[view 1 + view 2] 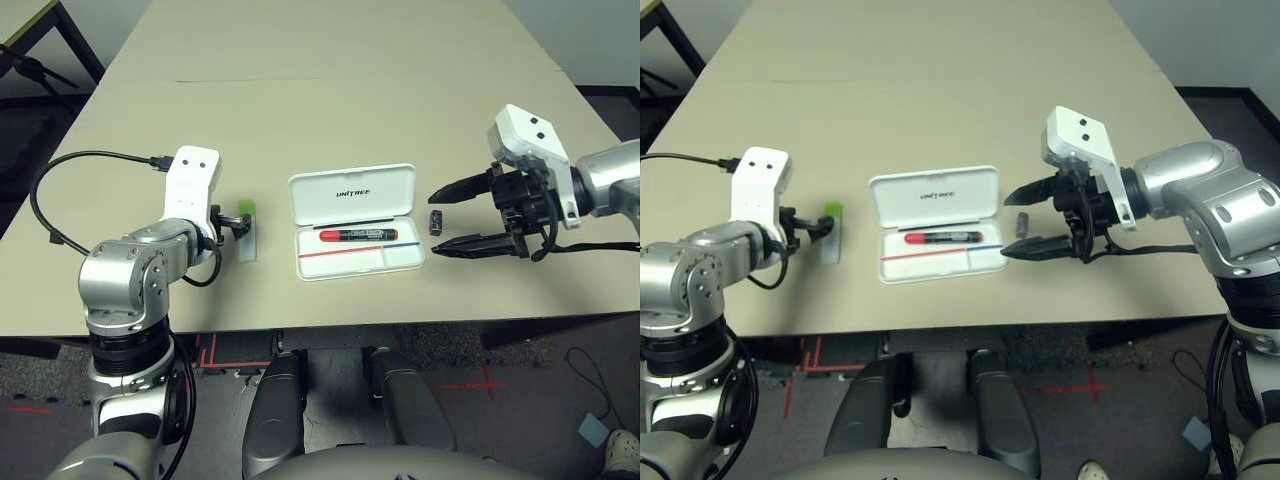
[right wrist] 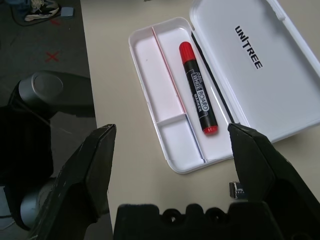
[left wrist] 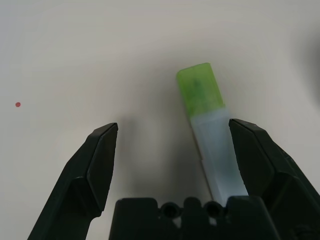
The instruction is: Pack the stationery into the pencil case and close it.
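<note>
Your stock on the table (image 1: 330, 90), item by item:

Pencil case (image 1: 352, 193): white, hinged, lying open at the middle of the near table edge, lid folded back with "UNITREE" facing up.

Marker (image 1: 355, 236): black body with red ends, labelled "WHITE BOARD", already lying inside the case's tray along the hinge side. The other tray compartments you see are bare.

Pale bar with a green end (image 3: 210, 125): lying flat on the table to the left of the case, well apart from it, green end pointing away from you.

Small dark piece (image 1: 436, 222): resting on the table just beside the case's right edge, outside it.

Left gripper (image 3: 175, 145): fingers spread wide and holding nothing; it sits low over the pale bar, which lies close against one finger.

Right gripper (image 1: 438, 220): fingers spread wide, holding nothing, pointing toward the case with its tips on either side of the small dark piece.
</note>
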You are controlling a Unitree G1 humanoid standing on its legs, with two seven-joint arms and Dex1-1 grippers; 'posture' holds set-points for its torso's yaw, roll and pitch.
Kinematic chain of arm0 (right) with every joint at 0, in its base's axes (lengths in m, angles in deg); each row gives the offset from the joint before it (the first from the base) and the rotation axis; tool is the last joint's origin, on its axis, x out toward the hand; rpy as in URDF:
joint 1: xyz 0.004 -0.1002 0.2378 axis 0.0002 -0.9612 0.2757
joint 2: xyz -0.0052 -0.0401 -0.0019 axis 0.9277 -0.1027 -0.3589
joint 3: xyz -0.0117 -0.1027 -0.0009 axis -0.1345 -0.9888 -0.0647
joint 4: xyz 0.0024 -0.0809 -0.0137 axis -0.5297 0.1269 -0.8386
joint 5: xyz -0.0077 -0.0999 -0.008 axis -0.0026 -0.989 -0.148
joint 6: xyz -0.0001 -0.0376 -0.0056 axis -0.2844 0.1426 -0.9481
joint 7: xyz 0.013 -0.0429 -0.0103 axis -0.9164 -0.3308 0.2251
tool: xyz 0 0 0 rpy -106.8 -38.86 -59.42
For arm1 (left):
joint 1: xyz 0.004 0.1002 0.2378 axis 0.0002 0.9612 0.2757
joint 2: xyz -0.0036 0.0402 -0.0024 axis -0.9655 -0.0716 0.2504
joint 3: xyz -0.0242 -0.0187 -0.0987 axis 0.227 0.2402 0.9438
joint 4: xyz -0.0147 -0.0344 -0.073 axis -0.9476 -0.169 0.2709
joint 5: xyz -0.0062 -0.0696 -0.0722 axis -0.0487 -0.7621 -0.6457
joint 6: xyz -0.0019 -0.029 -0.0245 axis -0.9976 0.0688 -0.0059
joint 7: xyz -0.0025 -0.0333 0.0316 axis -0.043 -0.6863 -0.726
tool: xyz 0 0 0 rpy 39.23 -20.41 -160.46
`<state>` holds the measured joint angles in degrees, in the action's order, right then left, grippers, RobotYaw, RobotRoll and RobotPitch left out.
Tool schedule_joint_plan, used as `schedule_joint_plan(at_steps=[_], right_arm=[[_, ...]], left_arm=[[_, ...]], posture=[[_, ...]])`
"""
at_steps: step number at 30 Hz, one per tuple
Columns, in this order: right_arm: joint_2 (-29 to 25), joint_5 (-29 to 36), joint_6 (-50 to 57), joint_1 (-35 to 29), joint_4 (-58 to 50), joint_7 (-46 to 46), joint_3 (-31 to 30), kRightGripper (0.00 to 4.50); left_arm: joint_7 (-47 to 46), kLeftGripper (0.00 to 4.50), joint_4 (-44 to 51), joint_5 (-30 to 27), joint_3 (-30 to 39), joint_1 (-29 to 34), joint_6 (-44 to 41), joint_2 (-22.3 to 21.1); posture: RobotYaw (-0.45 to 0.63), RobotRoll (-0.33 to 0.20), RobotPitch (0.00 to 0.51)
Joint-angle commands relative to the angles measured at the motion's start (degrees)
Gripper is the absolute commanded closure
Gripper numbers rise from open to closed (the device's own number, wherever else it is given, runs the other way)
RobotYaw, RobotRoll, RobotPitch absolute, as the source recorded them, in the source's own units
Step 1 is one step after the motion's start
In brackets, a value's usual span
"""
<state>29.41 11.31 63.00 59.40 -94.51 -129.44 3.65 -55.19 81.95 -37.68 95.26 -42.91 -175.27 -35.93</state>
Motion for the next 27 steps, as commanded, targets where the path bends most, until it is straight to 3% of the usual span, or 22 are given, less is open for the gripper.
schedule_joint_plan(at_steps=[1, 25, 27], right_arm=[[-0.35, 0.40, -0.50, -0.77, -1.25, 0.37, 0.42, 0.05], [0.86, 0.03, -0.93, -0.90, -1.54, 2.59, -0.52, 0.05], [0.84, -0.01, -1.01, -1.03, -1.58, 2.71, -0.50, 0.00]], left_arm=[[-0.68, 0.00, 0.22, -1.01, -1.28, 0.86, -0.90, 0.44], [-2.10, 0.00, -4.27, 0.94, -4.18, 0.95, -0.90, 3.90], [-1.80, 0.40, -4.66, 0.98, -4.57, 0.74, -0.90, 3.99]], posture=[[-0.02, 0.000, 0.199], [-0.03, 0.000, 0.211], [-0.03, 0.000, 0.211]])
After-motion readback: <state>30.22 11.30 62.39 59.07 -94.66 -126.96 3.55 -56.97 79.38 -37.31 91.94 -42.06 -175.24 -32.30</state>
